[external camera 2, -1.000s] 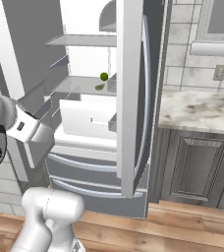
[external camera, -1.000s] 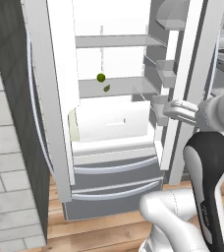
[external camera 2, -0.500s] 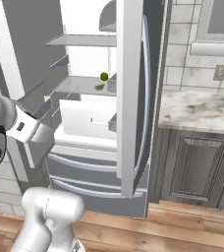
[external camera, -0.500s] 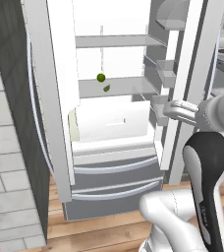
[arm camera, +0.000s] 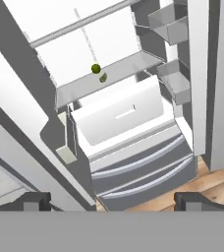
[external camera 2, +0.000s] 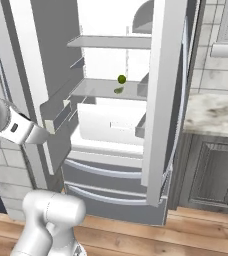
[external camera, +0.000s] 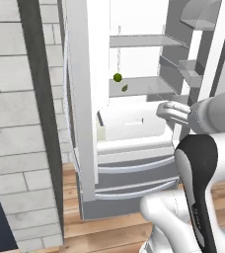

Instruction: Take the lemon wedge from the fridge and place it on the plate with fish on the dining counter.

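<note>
The fridge (external camera: 134,163) stands with both upper doors swung wide, showing its white interior. On its middle shelf lies the lemon wedge (external camera: 125,88) (external camera 2: 118,90) (arm camera: 103,77), a tiny dull green piece, with a round yellow-green fruit (external camera: 117,77) (arm camera: 96,68) just behind it. My gripper (arm camera: 114,202) is open and empty. It hangs in front of the fridge, well short of the shelf, looking down at the shelf and drawers. The plate, the fish and the dining counter are out of view.
Door bins (arm camera: 175,83) line the open right door. A white crisper box (arm camera: 121,115) sits under the shelf, above two steel bottom drawers (external camera 2: 111,185). A marble-topped cabinet (external camera 2: 216,107) stands right of the fridge, a tiled wall (external camera: 16,113) on its left.
The whole picture has slid to the right in both base views, so the base has moved. The fruit on the shelf has stayed put and the gripper is still open.
</note>
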Tool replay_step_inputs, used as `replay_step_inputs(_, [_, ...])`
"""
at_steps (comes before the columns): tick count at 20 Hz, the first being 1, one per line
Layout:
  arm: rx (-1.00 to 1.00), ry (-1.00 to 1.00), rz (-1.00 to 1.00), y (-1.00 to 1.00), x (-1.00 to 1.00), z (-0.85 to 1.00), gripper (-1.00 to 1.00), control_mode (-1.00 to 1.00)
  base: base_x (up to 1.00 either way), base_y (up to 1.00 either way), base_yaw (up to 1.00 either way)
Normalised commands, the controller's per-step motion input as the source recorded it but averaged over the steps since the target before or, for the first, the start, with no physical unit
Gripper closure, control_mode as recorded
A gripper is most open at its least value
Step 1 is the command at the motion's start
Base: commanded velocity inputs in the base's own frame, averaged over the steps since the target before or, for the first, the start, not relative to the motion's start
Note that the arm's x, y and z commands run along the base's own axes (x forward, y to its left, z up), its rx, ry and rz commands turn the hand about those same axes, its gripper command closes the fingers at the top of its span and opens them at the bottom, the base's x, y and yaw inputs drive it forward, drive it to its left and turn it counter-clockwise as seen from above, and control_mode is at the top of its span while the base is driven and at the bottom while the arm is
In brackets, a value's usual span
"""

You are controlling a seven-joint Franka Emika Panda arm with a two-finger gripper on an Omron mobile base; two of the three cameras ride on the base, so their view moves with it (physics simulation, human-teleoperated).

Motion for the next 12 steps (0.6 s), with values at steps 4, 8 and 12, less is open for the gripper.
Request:
replay_step_inputs(4, [0.00,0.00,0.00,0.00,0.00,0.00,-1.00,1.00,0.08,-0.15,0.00])
replay_step_inputs(8, [0.00,0.00,0.00,0.00,0.00,0.00,-1.00,1.00,0.53,-0.40,0.00])
replay_step_inputs(12, [0.00,0.00,0.00,0.00,0.00,0.00,-1.00,1.00,0.64,-0.37,0.00])
